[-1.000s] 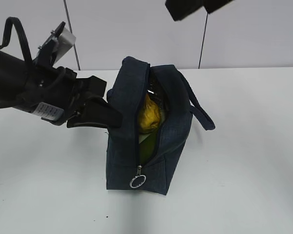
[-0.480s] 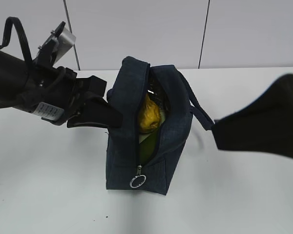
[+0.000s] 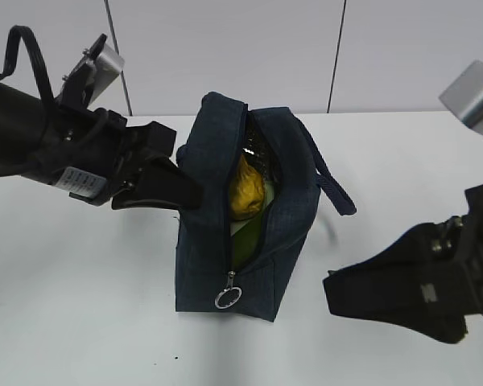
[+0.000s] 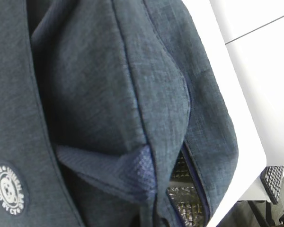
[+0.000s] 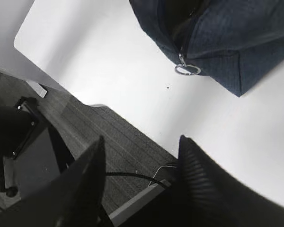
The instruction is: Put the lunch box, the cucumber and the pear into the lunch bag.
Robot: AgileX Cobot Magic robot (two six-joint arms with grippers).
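At frame centre on the white tabletop [image 3: 80, 305] stands one lunch bag [image 3: 201, 241], unzipped, holding one yellow pear [image 3: 245, 193] above something pale green. One ring pull [image 3: 227, 299] hangs in front; the right wrist view shows it too. Left pincer [image 3: 177, 191] is closed against the bag's side. Right pincer [image 5: 139, 161], lower right, is open and empty.

lunch bag [image 4: 85, 94] | round white badge [image 4: 9, 190] | lettering unreadable
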